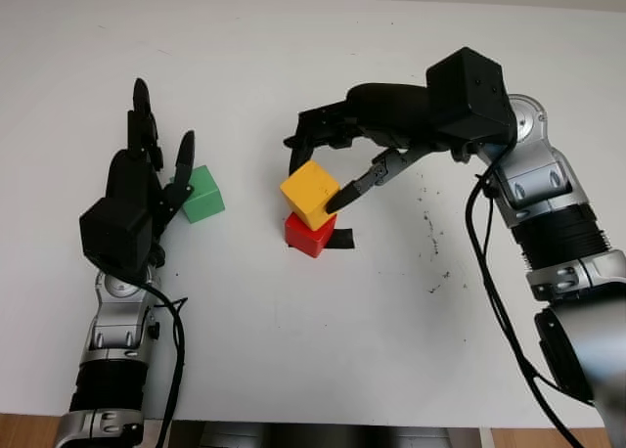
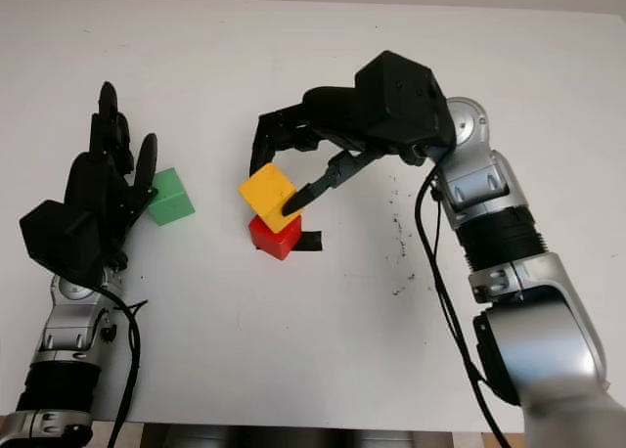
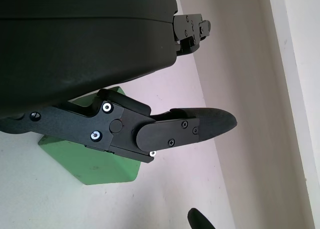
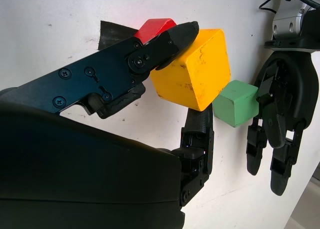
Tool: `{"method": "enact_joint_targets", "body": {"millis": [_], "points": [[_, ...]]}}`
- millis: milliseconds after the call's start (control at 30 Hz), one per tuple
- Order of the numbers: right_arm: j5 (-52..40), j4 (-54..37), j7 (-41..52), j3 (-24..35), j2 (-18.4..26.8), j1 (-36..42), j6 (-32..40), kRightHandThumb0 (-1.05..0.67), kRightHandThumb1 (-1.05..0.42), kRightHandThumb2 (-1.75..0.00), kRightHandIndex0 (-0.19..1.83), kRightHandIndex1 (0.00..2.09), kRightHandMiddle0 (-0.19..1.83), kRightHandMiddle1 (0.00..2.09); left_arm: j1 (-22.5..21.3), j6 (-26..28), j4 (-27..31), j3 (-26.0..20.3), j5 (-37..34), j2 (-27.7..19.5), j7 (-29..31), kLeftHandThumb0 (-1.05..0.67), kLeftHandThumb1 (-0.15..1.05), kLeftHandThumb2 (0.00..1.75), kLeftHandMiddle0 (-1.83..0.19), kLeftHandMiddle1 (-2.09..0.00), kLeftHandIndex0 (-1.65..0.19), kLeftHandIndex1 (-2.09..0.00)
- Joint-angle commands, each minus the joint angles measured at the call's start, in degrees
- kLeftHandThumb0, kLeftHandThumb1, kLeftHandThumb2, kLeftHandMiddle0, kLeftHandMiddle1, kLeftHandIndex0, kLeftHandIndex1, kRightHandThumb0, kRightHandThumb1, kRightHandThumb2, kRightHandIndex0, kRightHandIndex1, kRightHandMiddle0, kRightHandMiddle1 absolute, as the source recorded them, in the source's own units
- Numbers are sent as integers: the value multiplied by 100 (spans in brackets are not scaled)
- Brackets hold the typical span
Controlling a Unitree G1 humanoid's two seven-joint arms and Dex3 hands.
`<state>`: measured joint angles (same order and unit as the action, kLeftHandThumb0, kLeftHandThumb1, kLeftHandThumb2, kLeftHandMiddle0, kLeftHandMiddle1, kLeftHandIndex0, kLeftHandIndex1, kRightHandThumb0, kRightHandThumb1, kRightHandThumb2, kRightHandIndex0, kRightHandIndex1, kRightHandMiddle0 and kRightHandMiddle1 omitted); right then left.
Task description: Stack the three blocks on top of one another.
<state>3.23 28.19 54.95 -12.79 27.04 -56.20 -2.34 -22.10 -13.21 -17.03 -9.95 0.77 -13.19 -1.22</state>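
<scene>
Yellow block (image 1: 310,193) gripped by right hand (image 1: 328,169) atop red block (image 1: 310,235); left hand (image 1: 147,179) open above white table (image 1: 293,321).

The two eye views look forward and down from the robot's head onto the flat white table (image 1: 293,350), from places a little apart, so both take in the same stretch with both arms entering from the bottom edge. The left wrist view sits very close behind the black three-finger left hand (image 3: 150,134), facing along its fingers over the small green cube block (image 3: 100,164) just below. The right wrist view looks past the black three-finger right hand (image 4: 150,59) at the yellow cube block (image 4: 200,69) and red cube block (image 4: 155,26), and across the table it shares the green block and left hand with the eye views.
</scene>
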Motion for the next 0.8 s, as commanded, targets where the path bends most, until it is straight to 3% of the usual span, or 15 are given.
{"method": "enact_joint_targets", "body": {"millis": [0, 767], "points": [[-2, -68, 28, 18, 13, 39, 50, -51, -91, -5, 24, 4, 45, 157, 35, -30, 77, 5, -4, -23, 17, -65, 105, 51, 14, -5, 12, -6], [139, 72, 113, -26, 62, 112, -158, -51, -91, -5, 24, 5, 43, 156, 34, 25, 99, -5, 27, -27, 23, -66, 105, 51, 14, -6, 12, -6]]}}
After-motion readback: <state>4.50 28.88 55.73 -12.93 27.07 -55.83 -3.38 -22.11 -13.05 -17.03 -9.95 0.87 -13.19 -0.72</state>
